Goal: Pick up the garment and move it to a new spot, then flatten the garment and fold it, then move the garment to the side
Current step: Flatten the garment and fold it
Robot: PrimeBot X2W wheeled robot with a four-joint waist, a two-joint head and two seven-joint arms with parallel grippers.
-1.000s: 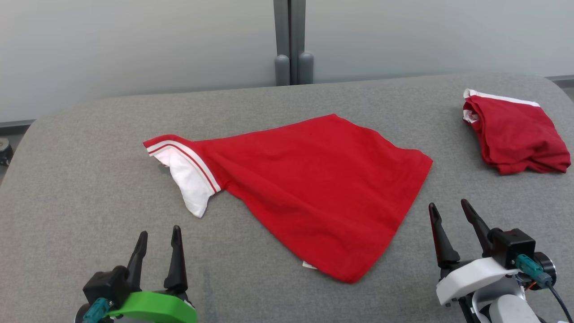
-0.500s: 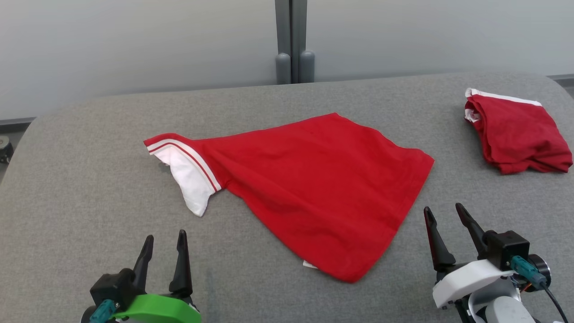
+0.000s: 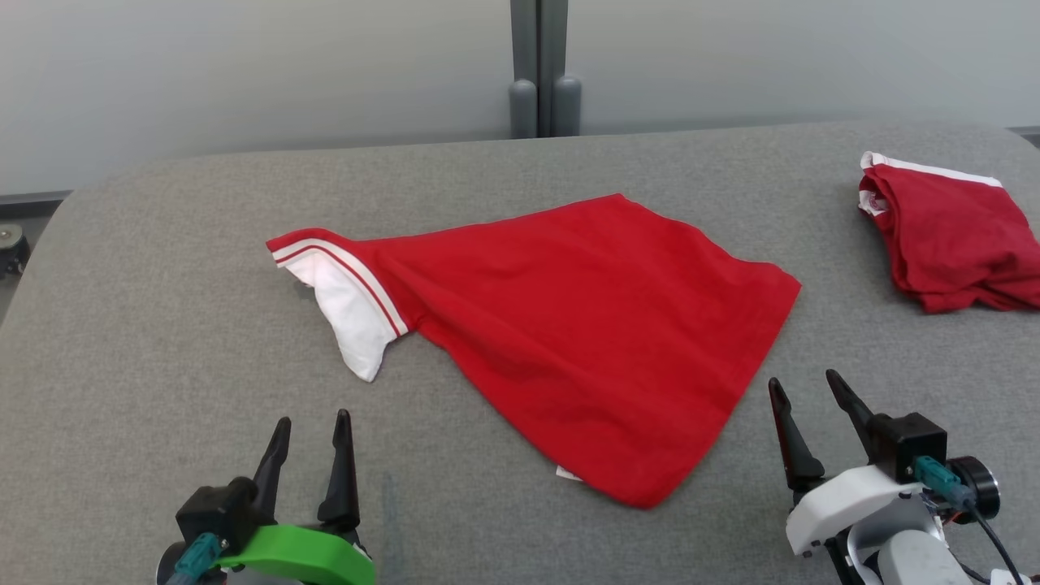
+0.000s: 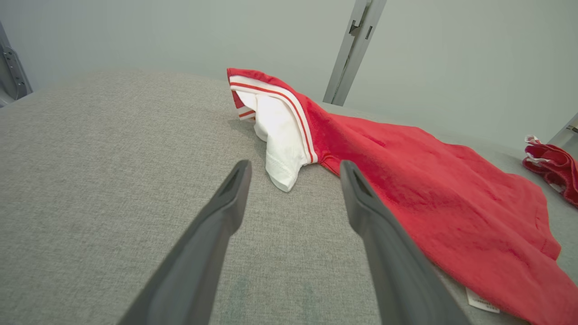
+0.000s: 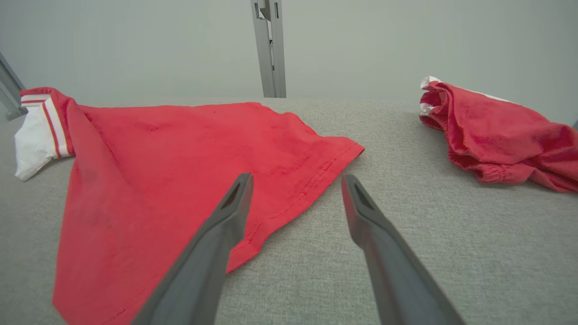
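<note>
Though near, garment (image 3: 585, 325) clear of jaws

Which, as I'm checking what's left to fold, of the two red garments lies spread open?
The middle garment, with the white striped end; the right-hand garment is bunched in a heap.

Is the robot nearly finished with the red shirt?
Not nearly. Done: nothing certain; the red garment lies spread in a rough triangle on the grey table, unfolded. In hand: nothing; the left tool and right tool are open and empty, near it. Left: flattening, folding, moving aside, perhaps by the bunched garment.
</note>
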